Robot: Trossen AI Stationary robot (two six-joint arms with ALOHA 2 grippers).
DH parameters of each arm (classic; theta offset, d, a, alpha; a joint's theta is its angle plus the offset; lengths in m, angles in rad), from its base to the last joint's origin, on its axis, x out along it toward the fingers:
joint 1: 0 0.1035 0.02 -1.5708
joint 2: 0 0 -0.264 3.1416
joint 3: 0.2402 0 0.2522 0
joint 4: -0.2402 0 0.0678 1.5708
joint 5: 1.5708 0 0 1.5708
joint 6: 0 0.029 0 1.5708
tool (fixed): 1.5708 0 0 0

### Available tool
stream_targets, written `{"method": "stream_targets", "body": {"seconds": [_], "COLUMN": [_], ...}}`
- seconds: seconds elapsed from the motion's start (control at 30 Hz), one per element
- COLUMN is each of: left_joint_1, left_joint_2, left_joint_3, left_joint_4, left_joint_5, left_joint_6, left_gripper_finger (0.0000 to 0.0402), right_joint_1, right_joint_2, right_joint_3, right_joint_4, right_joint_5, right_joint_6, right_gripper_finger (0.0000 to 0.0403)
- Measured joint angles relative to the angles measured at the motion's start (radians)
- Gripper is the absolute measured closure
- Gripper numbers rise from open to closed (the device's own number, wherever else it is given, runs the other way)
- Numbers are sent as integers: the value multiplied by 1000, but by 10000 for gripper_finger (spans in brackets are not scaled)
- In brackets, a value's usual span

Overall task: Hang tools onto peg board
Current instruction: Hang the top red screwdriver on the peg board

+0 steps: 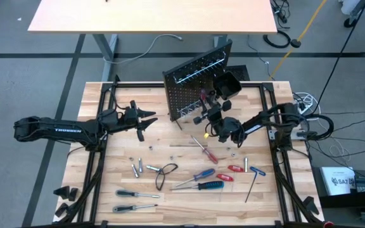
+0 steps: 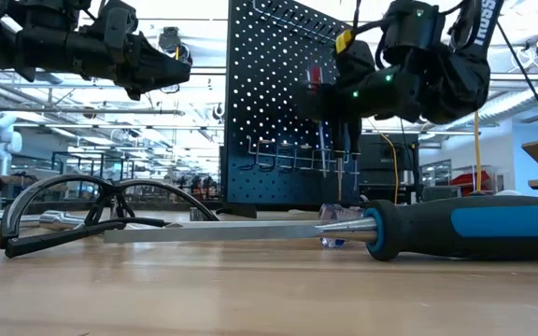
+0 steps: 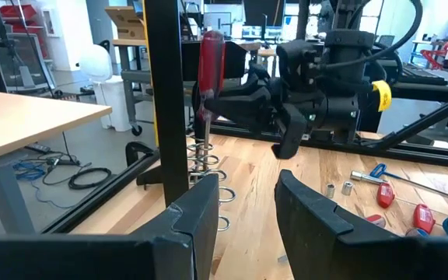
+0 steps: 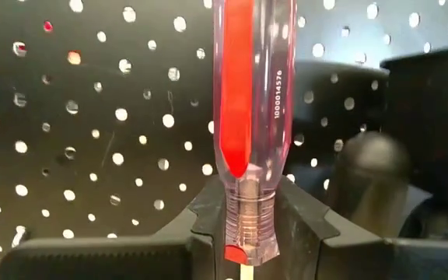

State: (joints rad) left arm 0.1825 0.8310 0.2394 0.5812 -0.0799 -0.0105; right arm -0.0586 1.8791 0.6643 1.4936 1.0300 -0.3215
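Observation:
The black peg board (image 1: 195,76) stands upright at the table's far middle, with a black bin (image 1: 228,84) on it. My right gripper (image 1: 205,104) is right in front of the board and is shut on a screwdriver with a clear and red handle (image 4: 247,93). The screwdriver stands upright, handle up. In the left wrist view its shaft (image 3: 201,128) reaches down to a row of wire rings (image 3: 205,159) at the board's foot. My left gripper (image 1: 149,120) is open and empty, left of the board and above the table. Other tools (image 1: 198,180) lie on the near tabletop. My right gripper pinches the narrow lower end of the handle (image 4: 249,222), just above the shaft, between its two fingers (image 4: 208,214). The fingers come level from the table's right side toward the board. The screwdriver is upright and clear of the table. Whether its shaft touches the rings, I cannot tell.
Several screwdrivers (image 1: 206,185), a red-handled one (image 1: 203,147), small silver bits (image 1: 137,170), a hex key (image 1: 252,183) and a pair of black safety glasses (image 1: 165,174) lie on the near half of the table. A blue and black screwdriver (image 2: 456,229) lies close in the low view.

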Motion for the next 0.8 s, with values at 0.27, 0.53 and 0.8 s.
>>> {"method": "stream_targets", "body": {"seconds": [0.27,0.53,0.8], "left_joint_1": [0,0,0], "left_joint_2": [0,0,0], "left_joint_3": [0,0,0], "left_joint_4": [-16,-15,-15], "left_joint_5": [-2,-4,-4], "left_joint_6": [17,17,17], "left_gripper_finger": [272,272,272], "right_joint_1": [0,0,12], "right_joint_2": [32,32,31], "right_joint_3": [0,0,0], "right_joint_4": [1,-33,-83], "right_joint_5": [40,42,44], "right_joint_6": [26,25,23], "right_gripper_finger": [334,289,179]}}
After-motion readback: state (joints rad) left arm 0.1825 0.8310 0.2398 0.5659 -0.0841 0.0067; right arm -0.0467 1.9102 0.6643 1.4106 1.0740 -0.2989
